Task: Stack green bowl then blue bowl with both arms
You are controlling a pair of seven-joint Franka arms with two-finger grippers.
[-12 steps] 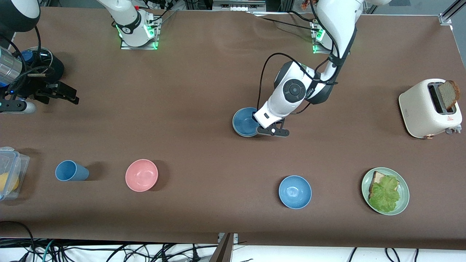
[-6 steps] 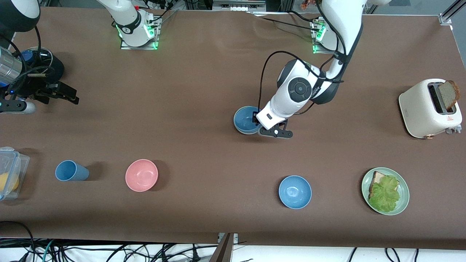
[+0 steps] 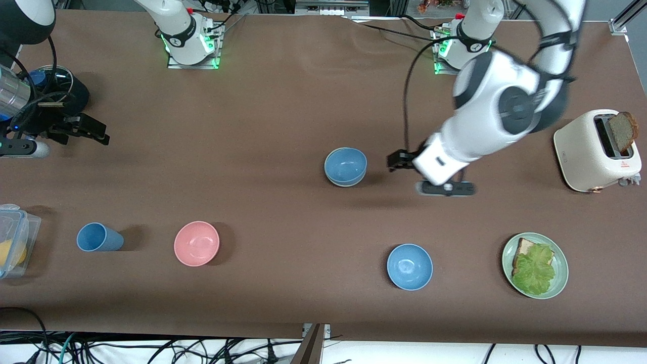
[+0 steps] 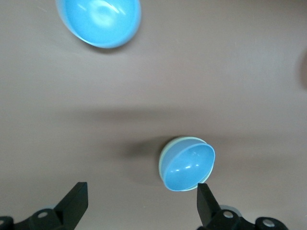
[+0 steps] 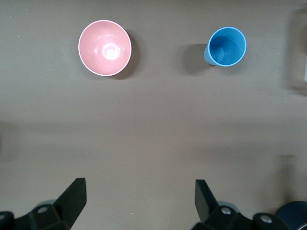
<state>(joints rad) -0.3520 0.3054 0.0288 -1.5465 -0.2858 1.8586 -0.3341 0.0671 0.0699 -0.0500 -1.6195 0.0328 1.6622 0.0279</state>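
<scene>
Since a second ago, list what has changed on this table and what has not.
The left gripper let go of the blue bowl, opened, and rose away toward the toaster. That bowl now sits free, nested in the green bowl. The right gripper stayed open and waiting at its end of the table; the pink bowl, second blue bowl, cup and plate stayed put.

A robotics lab: arm bases (image 3: 189, 45) bolted to table (image 3: 283, 101), cables (image 3: 151, 349) below.
</scene>
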